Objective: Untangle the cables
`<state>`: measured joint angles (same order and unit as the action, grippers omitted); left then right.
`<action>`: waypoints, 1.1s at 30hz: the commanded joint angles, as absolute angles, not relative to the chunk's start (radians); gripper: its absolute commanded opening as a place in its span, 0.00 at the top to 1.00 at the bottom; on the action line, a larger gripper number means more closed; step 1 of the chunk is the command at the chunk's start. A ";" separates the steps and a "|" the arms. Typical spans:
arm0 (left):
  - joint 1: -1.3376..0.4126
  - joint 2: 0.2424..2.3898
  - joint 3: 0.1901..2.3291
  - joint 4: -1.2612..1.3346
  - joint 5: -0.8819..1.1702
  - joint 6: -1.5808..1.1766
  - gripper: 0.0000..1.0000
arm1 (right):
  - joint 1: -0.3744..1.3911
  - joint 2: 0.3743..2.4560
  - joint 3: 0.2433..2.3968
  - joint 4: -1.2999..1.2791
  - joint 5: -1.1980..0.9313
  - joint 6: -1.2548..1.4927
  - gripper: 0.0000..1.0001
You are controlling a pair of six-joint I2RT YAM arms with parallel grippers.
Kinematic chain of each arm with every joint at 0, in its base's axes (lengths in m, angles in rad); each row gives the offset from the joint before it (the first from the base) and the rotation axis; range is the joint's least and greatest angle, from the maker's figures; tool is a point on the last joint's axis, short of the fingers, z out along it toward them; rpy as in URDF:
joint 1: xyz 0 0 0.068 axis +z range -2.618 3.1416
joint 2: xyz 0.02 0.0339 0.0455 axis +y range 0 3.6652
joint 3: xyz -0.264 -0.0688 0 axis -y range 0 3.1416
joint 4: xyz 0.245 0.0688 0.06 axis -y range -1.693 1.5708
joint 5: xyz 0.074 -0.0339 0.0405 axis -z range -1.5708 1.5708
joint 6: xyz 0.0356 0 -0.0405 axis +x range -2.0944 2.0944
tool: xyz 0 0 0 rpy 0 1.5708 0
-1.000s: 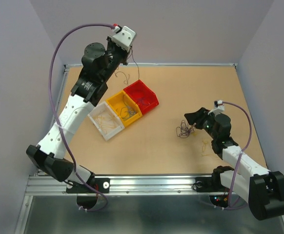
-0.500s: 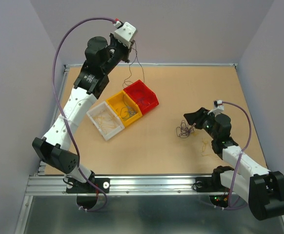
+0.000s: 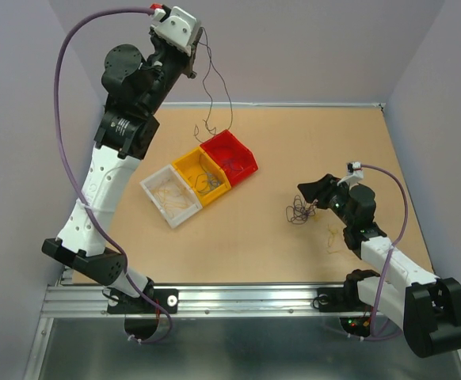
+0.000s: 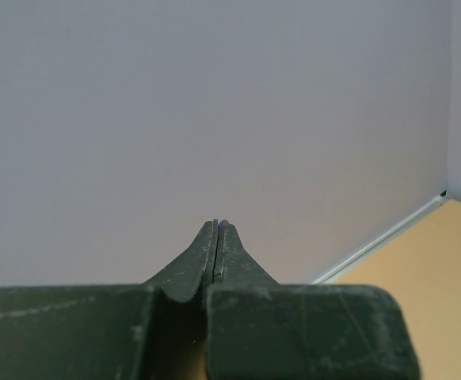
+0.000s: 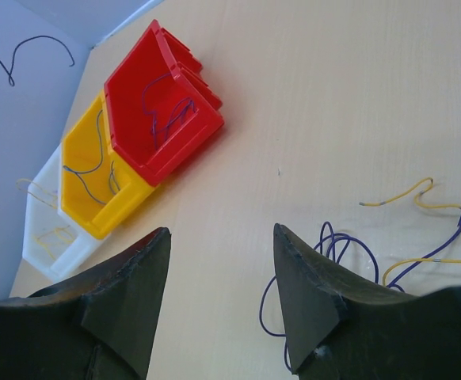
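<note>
Up and toward the left rear corner goes the left arm since a second ago, and its left gripper (image 3: 200,33) now sits higher above the table (image 3: 294,142) than before. Its jaws are pressed tight together in the left wrist view, with a speck of purple at the tips. A dark wire (image 3: 219,85) hangs from it in a long curve. The wire's lower end curls in the air just behind the red bin (image 3: 246,168), and more of its length appears off the table than half a second ago. That suggests this one strand is free of the others and ready to be sorted.

Beside the red bin stand a yellow bin (image 3: 184,164) and a clear bin (image 3: 153,180), touching in a row. Each already holds a few thin wires: purple in the red one, dark in the yellow one, yellowish in the clear one.

By contrast, the right arm has not shifted. The right gripper (image 3: 311,193) stands with its jaws apart and holds nothing, low over the table. It hovers just beside the remaining tangled clump (image 3: 299,212) of purple and dark loops. Loose yellow strands (image 3: 337,237) lie near the clump, closer to the right arm's base.

The next step is probably to lower the hanging wire into a bin, and its springy curl may snag on a rim.
</note>
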<state>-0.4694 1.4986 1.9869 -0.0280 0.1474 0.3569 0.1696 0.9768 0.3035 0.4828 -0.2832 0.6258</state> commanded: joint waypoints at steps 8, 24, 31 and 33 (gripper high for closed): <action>-0.471 1.526 2.042 -0.031 0.210 0.310 1.00 | 0.169 0.973 0.281 0.551 -0.313 0.637 0.39; -0.477 1.604 2.002 -0.048 0.258 0.273 1.00 | 0.167 0.965 0.278 0.552 -0.324 0.640 0.39; -0.479 1.640 1.905 -0.035 0.245 0.290 1.00 | 0.169 0.962 0.278 0.552 -0.327 0.641 0.39; -0.477 1.637 1.876 -0.012 0.232 0.298 1.00 | 0.169 0.962 0.278 0.554 -0.328 0.641 0.39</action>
